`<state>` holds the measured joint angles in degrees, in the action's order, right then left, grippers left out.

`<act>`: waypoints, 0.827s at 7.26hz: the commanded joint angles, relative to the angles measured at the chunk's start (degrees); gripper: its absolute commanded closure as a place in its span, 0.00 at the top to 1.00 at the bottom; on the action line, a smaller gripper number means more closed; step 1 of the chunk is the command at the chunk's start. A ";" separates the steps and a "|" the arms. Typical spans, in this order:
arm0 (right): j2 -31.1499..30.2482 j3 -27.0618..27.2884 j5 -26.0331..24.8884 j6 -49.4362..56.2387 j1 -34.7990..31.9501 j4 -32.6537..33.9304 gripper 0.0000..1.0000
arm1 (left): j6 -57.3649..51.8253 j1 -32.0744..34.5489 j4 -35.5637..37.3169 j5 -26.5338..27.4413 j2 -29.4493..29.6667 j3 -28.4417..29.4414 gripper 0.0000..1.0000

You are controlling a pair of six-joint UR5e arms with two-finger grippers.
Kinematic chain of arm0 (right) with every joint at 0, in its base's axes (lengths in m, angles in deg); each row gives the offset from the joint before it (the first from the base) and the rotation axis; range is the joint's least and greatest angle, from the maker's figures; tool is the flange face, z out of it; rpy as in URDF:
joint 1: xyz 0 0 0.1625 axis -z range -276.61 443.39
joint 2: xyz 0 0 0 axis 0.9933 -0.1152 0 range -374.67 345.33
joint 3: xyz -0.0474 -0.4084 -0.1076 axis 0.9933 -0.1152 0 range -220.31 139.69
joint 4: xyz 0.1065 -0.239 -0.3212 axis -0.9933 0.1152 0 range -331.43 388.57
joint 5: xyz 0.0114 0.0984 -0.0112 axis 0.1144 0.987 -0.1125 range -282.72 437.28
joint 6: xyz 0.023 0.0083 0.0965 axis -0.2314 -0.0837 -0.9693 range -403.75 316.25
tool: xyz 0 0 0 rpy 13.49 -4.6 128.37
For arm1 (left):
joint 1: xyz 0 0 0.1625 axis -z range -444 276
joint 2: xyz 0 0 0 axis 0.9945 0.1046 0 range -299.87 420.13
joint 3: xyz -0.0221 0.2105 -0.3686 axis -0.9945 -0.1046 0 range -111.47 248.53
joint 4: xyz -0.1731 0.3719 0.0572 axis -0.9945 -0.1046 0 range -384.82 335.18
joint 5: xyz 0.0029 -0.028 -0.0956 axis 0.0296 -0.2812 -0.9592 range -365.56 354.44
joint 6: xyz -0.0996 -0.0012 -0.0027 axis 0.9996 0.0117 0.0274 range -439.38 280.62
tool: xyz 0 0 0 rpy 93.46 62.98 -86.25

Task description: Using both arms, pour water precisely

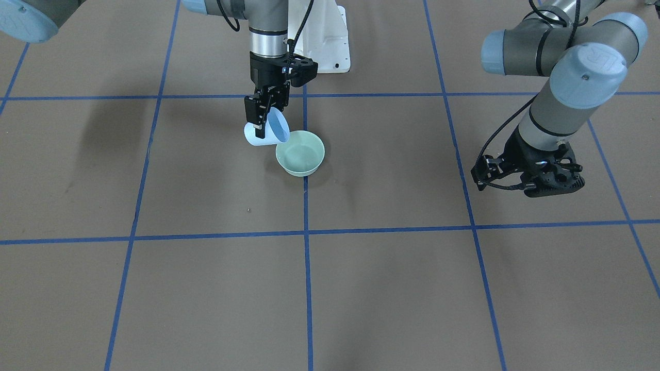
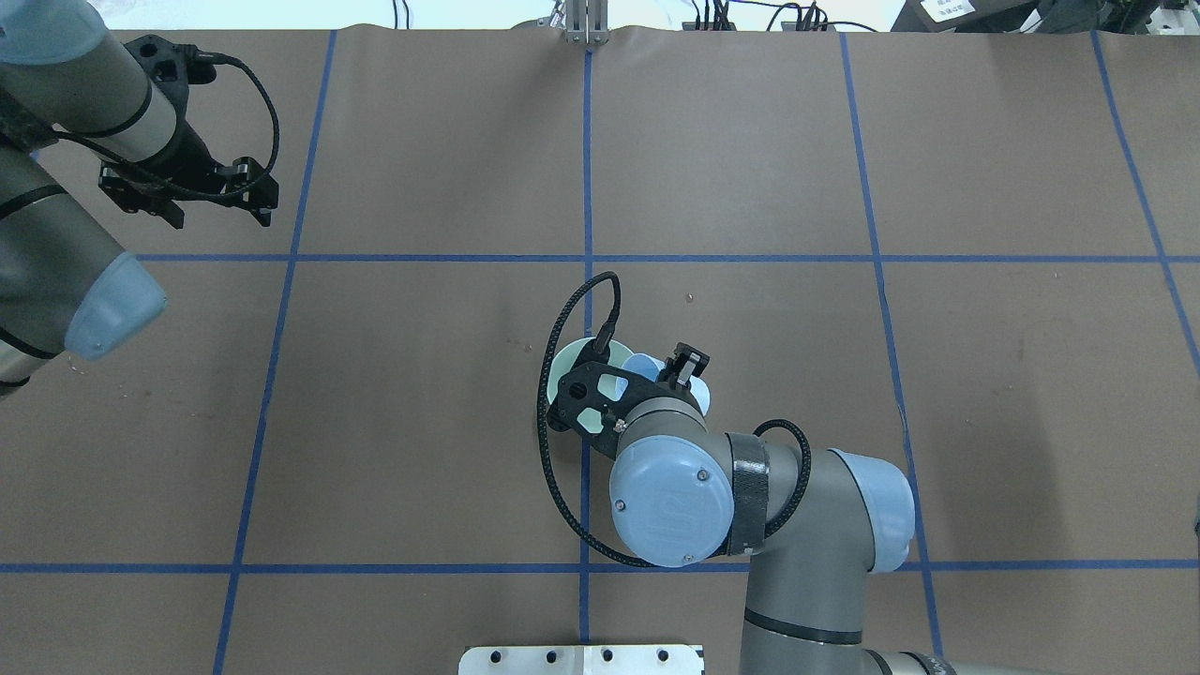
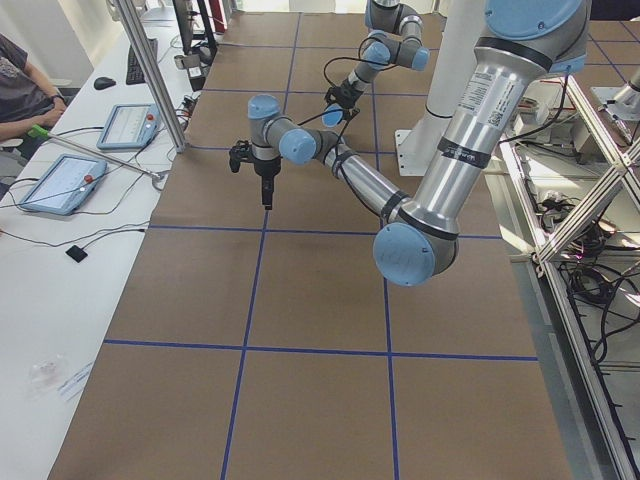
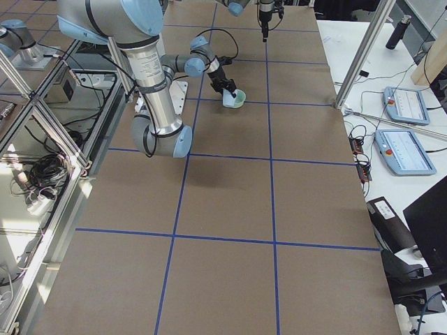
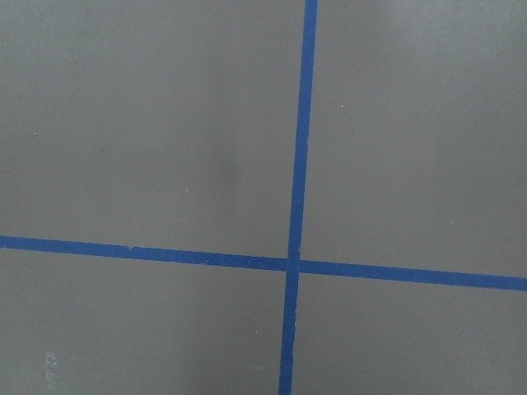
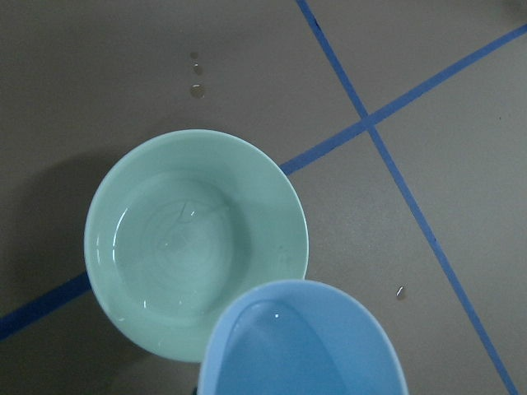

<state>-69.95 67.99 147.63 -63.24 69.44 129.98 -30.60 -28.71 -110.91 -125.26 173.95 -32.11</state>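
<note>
My right gripper (image 1: 264, 111) is shut on a light blue cup (image 1: 270, 133) and holds it tilted, its mouth over the near rim of a pale green bowl (image 1: 300, 152). In the right wrist view the cup's rim (image 6: 305, 346) overlaps the bowl (image 6: 123, 197), which holds a shallow pool of clear water (image 6: 177, 247). No stream shows. The wrist hides most of the cup (image 2: 642, 366) and bowl (image 2: 565, 367) from overhead. My left gripper (image 2: 220, 211) hangs open and empty over bare table at the far left, well away from the bowl.
Small water drops (image 6: 196, 89) lie on the brown table beside the bowl. Blue tape lines (image 5: 298, 197) grid the table. The white pedestal base (image 1: 325, 46) stands behind the bowl. An operator's table with tablets (image 3: 60, 180) runs along the far edge.
</note>
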 commanded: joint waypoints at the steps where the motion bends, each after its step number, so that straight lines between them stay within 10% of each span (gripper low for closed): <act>1: 1.83 -0.11 0.23 1.38 -0.11 5.43 0.28 | 0.00 0.00 -0.04 0.00 0.00 0.00 1.00; 6: 5.10 -3.18 0.05 2.70 -0.11 7.83 0.27 | 0.00 0.00 -0.04 0.00 -0.44 -0.09 1.00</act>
<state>-65.33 65.35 147.71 -60.76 69.32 137.61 -30.60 -28.75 -110.93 -125.26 173.58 -32.13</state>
